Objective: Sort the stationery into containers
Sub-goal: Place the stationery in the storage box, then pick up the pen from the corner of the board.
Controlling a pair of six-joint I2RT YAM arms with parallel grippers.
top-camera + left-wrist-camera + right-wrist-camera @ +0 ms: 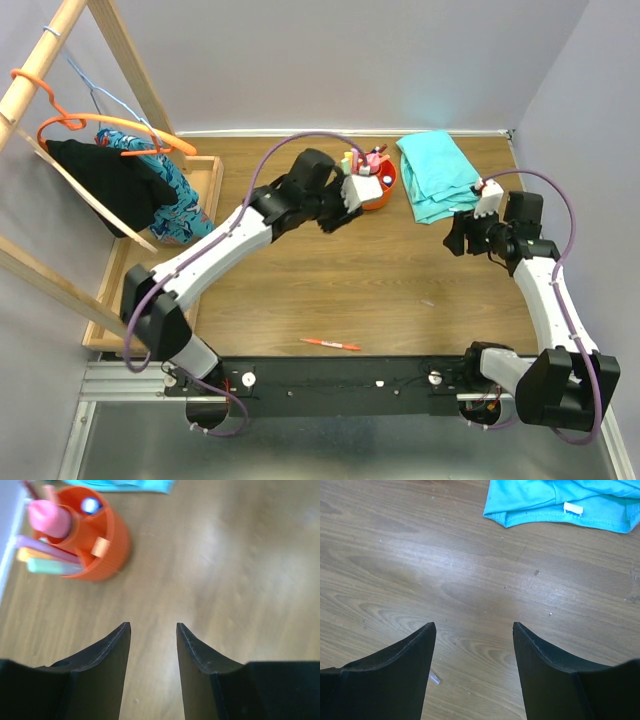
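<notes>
Hovering over the counter (300, 290), your left claw (335, 218) has its fingers spread apart with nothing between them. The orange tub (380, 190) stands at 1 o'clock of that claw, close by but not touching it, toward the far edge of the counter.

In your left wrist view the tub sits at 11 o'clock and is slightly blurred. A pink glue bottle (50, 519) stands upright inside it. Pastel highlighters (50, 562) lean out over the rim on the 9 o'clock side. A blue-capped bottle (90, 505) shows in a far compartment, and a tan eraser (101, 546) sits in a compartment nearer the claw.

Your right claw (460, 238) is spread wide too, holding nothing, above bare wood. The teal cloth (437, 175) lies at 11 o'clock of it in the top view. A small pale scrap (435, 679) rests on the counter just beside one finger in the right wrist view; you cannot tell what it is.

A red pen (331, 344) lies alone at 6 o'clock on the counter, near the arms' bases, well apart from the tub and both claws.
</notes>
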